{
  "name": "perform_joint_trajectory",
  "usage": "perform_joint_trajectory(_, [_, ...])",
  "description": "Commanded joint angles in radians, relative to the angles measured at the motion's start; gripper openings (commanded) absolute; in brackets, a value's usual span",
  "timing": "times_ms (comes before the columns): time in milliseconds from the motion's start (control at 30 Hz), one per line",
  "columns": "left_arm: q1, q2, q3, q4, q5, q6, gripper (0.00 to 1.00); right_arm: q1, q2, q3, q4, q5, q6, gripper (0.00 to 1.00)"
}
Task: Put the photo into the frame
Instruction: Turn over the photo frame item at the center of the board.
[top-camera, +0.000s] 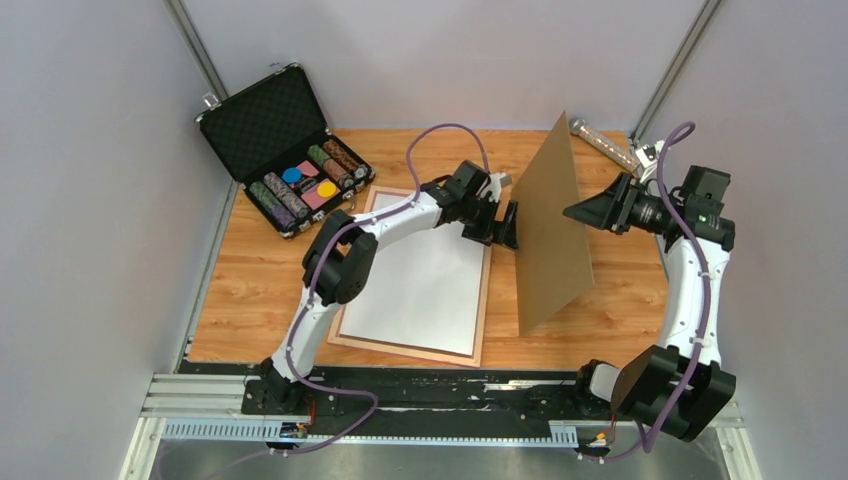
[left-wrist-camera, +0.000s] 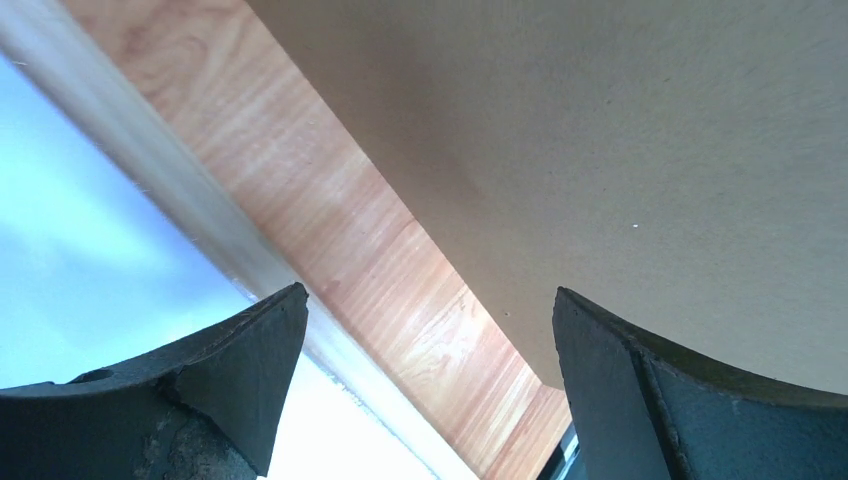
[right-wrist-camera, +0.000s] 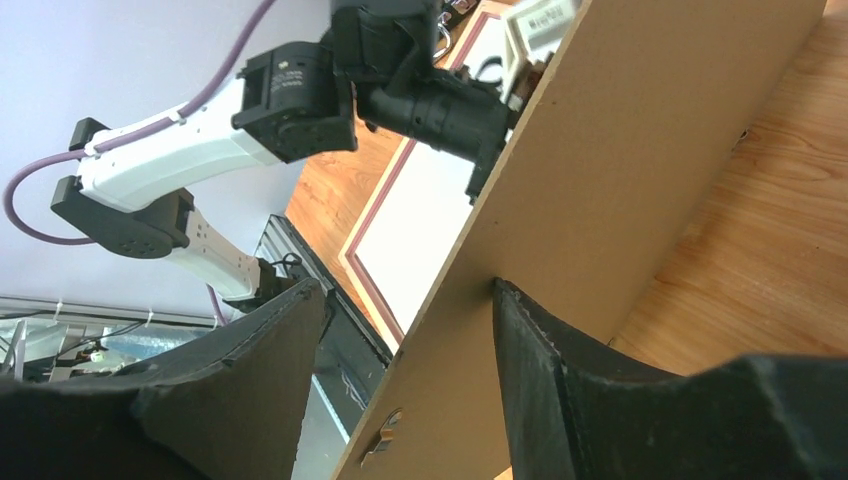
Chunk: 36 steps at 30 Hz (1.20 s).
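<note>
Top external: the frame (top-camera: 345, 335) lies flat, below and left of my left gripper's (top-camera: 497, 228) wide-open fingers. The photo (top-camera: 430, 290), seemingly face-down, sits inside. My right gripper's (top-camera: 573, 212) parted fingers loosely straddle the upright backing board (top-camera: 552, 250), which I judge still needs laying on.

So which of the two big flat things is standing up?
The brown board. It stands up on its edge, a bit tilted, while the frame with the pink rim lies flat on the table.

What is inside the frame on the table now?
A plain white sheet fills the frame. No print shows on it, and the left arm covers its far edge.
</note>
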Motion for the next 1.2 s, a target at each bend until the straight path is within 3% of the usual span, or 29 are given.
perform_joint_trajectory(0, [0.026, -0.115, 0.067, -0.013, -0.012, 0.004, 1.0, 0.018, 0.0, 0.037, 0.028, 0.007, 0.035, 0.61])
perform_joint_trajectory(533, [0.152, -0.291, 0.04, -0.008, 0.134, -0.106, 1.0, 0.032, -0.029, -0.003, 0.118, 0.018, 0.081, 0.62])
perform_joint_trajectory(767, [0.156, -0.272, 0.146, -0.054, 0.214, -0.134, 1.0, 0.04, -0.022, 0.008, 0.118, 0.009, 0.076, 0.62])
perform_joint_trajectory(1033, [0.157, -0.257, 0.154, 0.208, 0.297, -0.482, 1.0, 0.059, 0.001, 0.038, 0.116, 0.029, 0.092, 0.63])
perform_joint_trajectory(1167, [0.158, -0.253, 0.142, 0.276, 0.294, -0.572, 1.0, 0.082, 0.008, 0.055, 0.117, 0.051, 0.103, 0.64])
